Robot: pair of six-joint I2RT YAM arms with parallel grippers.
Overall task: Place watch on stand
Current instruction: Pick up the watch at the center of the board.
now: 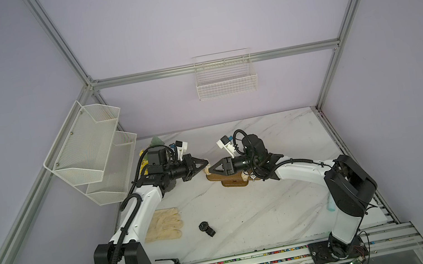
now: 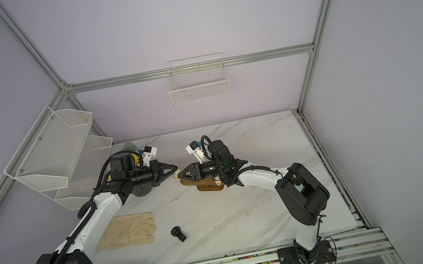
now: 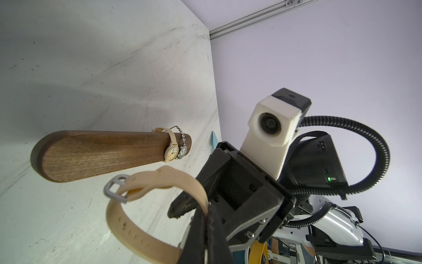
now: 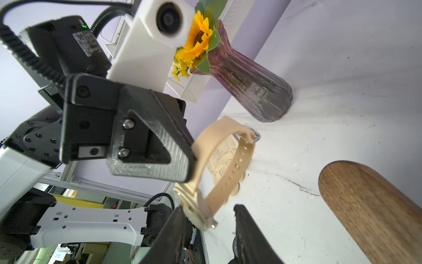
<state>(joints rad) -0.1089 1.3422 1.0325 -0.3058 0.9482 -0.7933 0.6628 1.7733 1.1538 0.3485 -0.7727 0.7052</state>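
Observation:
A beige watch (image 3: pixel 159 182) hangs in the air by its strap, with my left gripper (image 3: pixel 206 219) shut on the strap. In both top views the watch (image 1: pixel 207 169) (image 2: pixel 176 175) sits between the two gripper tips, just off the left end of the stand (image 1: pixel 230 178) (image 2: pixel 201 183). My right gripper (image 4: pixel 209 208) is open, and the watch's case (image 4: pixel 198 214) lies against one finger, clear of the other. The stand's wooden bar (image 3: pixel 102 155) (image 4: pixel 370 205) carries a small beige watch (image 3: pixel 171 153) and a silver one (image 3: pixel 182 152) near its far end.
A black watch (image 1: pixel 206 227) lies on the marble table (image 1: pixel 292 212) near the front, beside a pair of cream gloves (image 1: pixel 165 224). A purple vase with a sunflower (image 4: pixel 246 80) stands behind the left arm. A mesh shelf (image 1: pixel 90 151) and a wire basket (image 1: pixel 225 77) hang on the walls.

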